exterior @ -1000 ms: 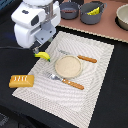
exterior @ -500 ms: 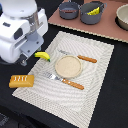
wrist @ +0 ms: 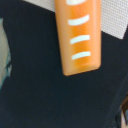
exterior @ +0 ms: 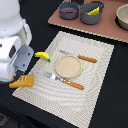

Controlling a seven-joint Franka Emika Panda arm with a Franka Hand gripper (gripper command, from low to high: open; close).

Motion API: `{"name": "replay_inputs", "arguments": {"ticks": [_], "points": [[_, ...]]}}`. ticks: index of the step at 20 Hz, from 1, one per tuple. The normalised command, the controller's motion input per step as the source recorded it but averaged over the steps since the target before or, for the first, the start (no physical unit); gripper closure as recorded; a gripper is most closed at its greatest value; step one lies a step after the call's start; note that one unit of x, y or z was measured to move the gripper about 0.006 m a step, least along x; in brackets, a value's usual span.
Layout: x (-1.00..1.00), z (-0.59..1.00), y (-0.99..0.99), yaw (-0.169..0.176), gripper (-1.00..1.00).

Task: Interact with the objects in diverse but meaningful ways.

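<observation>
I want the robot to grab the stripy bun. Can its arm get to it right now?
Probably yes. The bun lies at the placemat's edge right beside the arm, and the wrist view looks straight at it with nothing on top. The fingers themselves aren't visible.

Bun (wrist: 78, 35) cut off; claw fingers unseen.

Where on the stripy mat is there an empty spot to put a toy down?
The placemat is bare along its edge at the exterior view's right, beyond the knife, and along its near edge below the fork. The middle is crowded: plate between fork and knife. The banana and bun fill the side by the arm.
</observation>
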Motion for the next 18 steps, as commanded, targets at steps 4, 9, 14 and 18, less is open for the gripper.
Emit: {"name": "replay_inputs", "arguments": {"ticks": [4, 9, 14, 18], "points": [[0.06, -0.4, -0.32, 0.053, -1.0], [0.0, -0.39, -0.04, 0.06, -1.0], [-0.22, -0.26, 0.09, 0.071, -1.0], [-0.28, -0.15, 0.06, 0.065, -1.0]]}}
